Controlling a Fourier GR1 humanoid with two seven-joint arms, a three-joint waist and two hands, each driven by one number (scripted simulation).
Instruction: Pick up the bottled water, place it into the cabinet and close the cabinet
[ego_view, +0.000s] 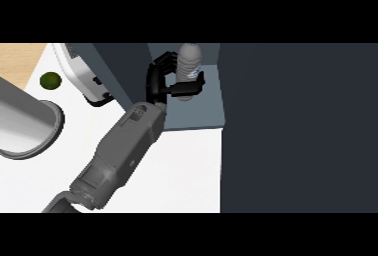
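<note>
The head view looks steeply down at a white counter (184, 170). Only one forearm shows, rising from the lower left edge toward the top middle; which arm it is cannot be read for certain, but it is judged to be the left. Its hand (159, 80) is curled round the water bottle (189, 65), fingers on one side and thumb on the other, so the bottle is pinched at its middle. The other hand is not in the picture.

The bottle's long axis runs up and down the picture, cap end toward the top. It sits just to the right of the palm and over the grey-blue floor of the cabinet (198, 112), inside the opening, with the dark cabinet door (295, 125) wide to the right. Whether its base touches the floor cannot be told.

The coming move likely turns on this: the bottle already lies within the cabinet, so setting it down and letting go should come before the door can be swung shut.

Off to the left stand a grey pot (22, 125), whose contents cannot be seen, a small green lime (50, 80) and a white appliance (85, 75).
</note>
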